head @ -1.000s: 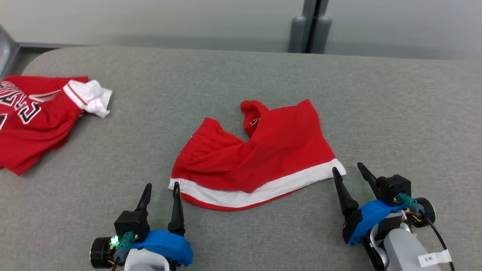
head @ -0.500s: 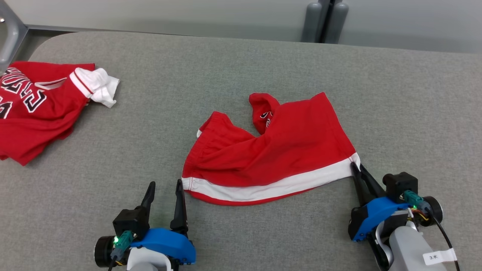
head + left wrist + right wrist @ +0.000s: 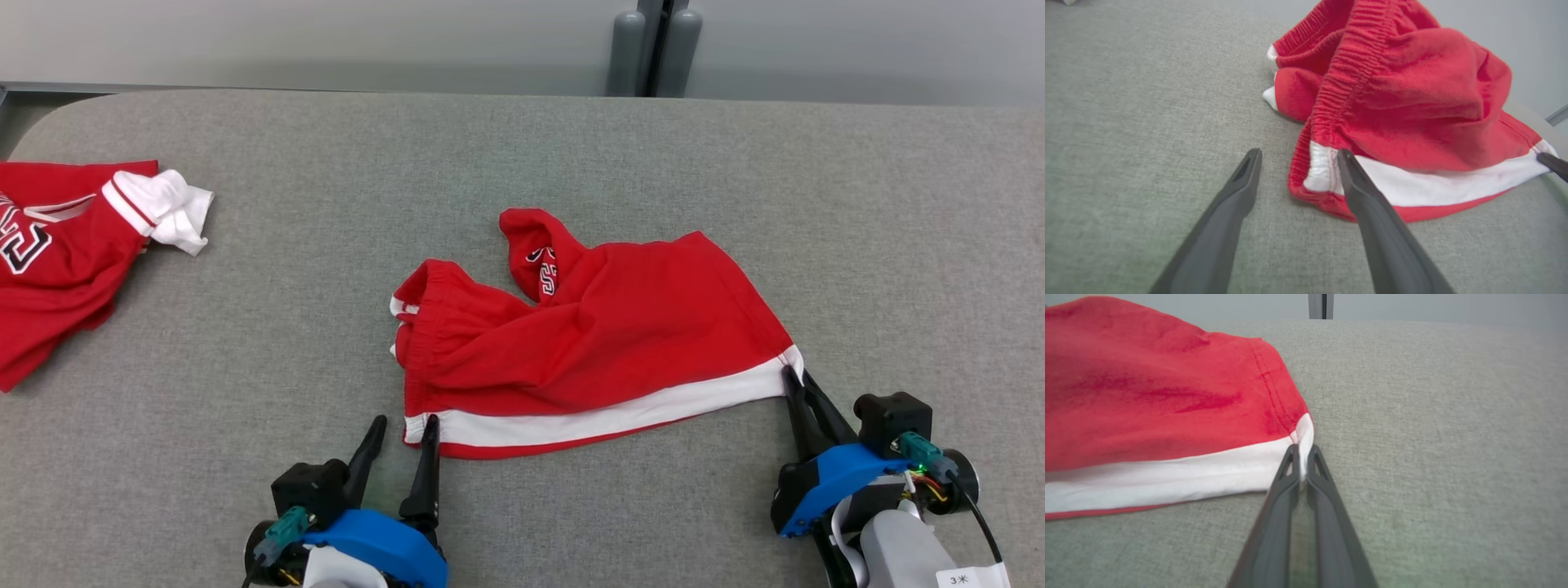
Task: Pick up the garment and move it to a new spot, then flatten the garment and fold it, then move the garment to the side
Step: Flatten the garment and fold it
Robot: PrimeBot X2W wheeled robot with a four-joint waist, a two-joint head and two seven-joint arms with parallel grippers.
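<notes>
You're seeing the jersey (image 3: 49,261) running off the left edge; a fold is hiding part of the logo (image 3: 545,273) on the shorts (image 3: 620,327).

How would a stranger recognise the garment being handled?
On the grey fabric table, look to the middle. The crumpled red cloth shorts lie there, one corner pinched by the right gripper. Unlike the red lettered jersey at left, they have a long white hem band.

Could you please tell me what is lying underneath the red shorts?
The grey fabric surface shows all around the red shorts; they rest on it. Anything beneath their bunched folds is covered.
</notes>
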